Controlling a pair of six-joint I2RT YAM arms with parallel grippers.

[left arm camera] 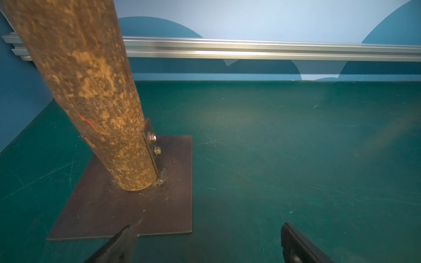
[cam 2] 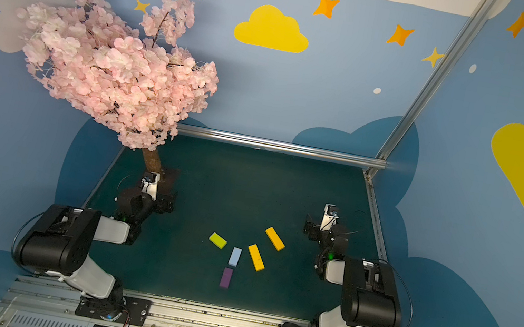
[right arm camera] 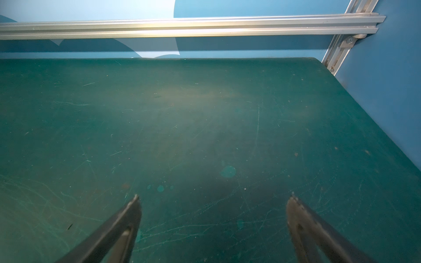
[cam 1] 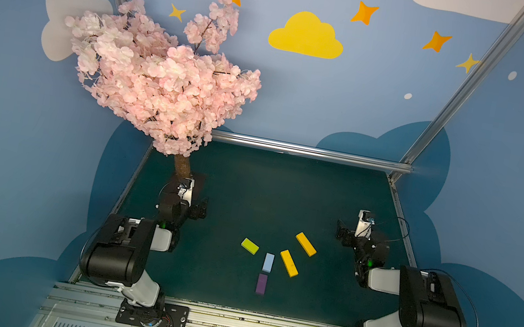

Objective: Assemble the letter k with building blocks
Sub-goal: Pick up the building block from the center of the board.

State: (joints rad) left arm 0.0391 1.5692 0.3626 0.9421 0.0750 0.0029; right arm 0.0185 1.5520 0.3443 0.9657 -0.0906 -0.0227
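Observation:
Five building blocks lie flat and apart on the green mat in both top views, forming no letter k. They are a lime-green block [cam 1: 250, 246] [cam 2: 217, 240], a light blue block [cam 1: 268, 262] [cam 2: 235, 256], a purple block [cam 1: 262, 283] [cam 2: 226, 277] and two longer orange-yellow blocks [cam 1: 289, 263] [cam 1: 306, 244]. My left gripper [left arm camera: 207, 227] stands open and empty, far to the left of the blocks, by the tree's foot. Off to their right, my right gripper [right arm camera: 214, 197] is open over bare mat. Neither wrist view shows a block.
A pink blossom tree [cam 1: 158, 80] stands at the back left. Its brown trunk [left arm camera: 91, 91] is bolted to a dark metal base plate [left arm camera: 136, 205] just ahead of my left fingers. An aluminium rail [cam 1: 310, 151] runs along the mat's far edge.

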